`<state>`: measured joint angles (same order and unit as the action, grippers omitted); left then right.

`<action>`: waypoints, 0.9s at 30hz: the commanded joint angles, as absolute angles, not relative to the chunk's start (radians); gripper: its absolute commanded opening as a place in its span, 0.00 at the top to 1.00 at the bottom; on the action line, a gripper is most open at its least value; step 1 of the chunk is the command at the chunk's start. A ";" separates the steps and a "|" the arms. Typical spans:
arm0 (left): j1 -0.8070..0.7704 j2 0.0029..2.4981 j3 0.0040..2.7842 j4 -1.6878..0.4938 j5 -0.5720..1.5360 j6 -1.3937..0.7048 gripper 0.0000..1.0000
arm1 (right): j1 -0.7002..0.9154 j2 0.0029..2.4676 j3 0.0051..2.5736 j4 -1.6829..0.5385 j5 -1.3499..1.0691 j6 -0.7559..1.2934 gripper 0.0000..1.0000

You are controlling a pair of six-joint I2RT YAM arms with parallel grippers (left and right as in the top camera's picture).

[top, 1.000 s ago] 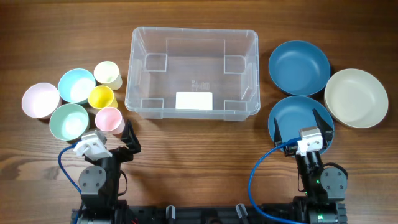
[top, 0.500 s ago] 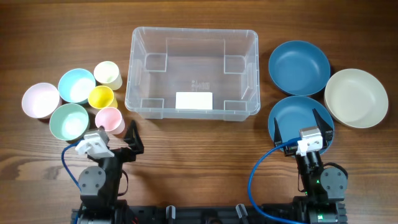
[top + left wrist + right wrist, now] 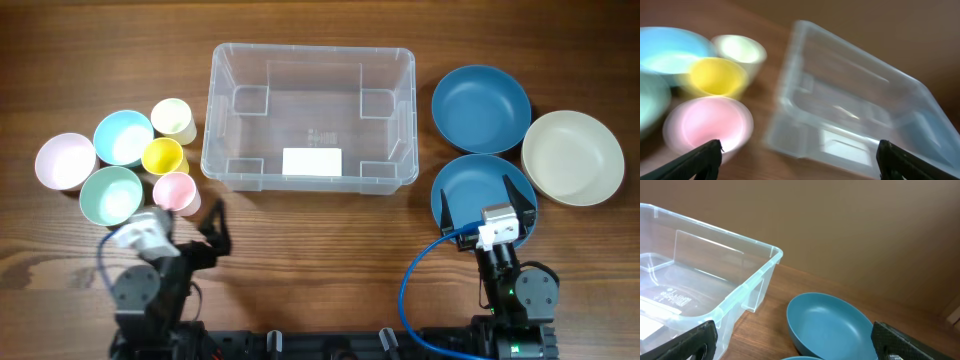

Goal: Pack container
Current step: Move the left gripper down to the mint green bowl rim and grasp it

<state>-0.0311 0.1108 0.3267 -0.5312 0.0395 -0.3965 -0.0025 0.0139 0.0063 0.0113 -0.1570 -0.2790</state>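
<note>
The container [image 3: 310, 47], a clear empty plastic bin with a white label [image 3: 312, 161] on its bottom, stands at the table's middle back. It also shows in the left wrist view [image 3: 850, 100] and the right wrist view [image 3: 700, 280]. My left gripper [image 3: 185, 222] is open and empty, just in front of a small pink cup [image 3: 175, 191], which shows blurred in the left wrist view [image 3: 707, 122]. My right gripper [image 3: 482, 200] is open and empty over the near edge of a blue bowl [image 3: 470, 185].
Left of the bin stand a yellow cup [image 3: 162, 155], a cream cup [image 3: 174, 120], a light blue bowl [image 3: 124, 137], a green bowl [image 3: 110, 194] and a pink bowl [image 3: 65, 161]. Right of it lie a second blue bowl [image 3: 480, 95] and a cream bowl [image 3: 572, 157].
My left arm has shifted a little and its gripper has turned slightly toward the bin; its wrist view is motion-blurred. The right arm has not moved.
</note>
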 commanded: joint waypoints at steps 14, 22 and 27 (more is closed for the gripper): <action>-0.035 0.762 1.313 -1.073 -0.313 -0.389 0.00 | 0.002 0.016 0.005 0.014 -0.174 -0.288 0.00; 0.054 0.799 1.300 -1.279 -0.538 -0.725 0.00 | 0.002 0.016 0.005 0.014 -0.174 -0.288 0.00; 0.233 0.875 1.243 -1.258 -0.404 -0.705 0.00 | 0.002 0.016 0.005 0.014 -0.174 -0.288 0.00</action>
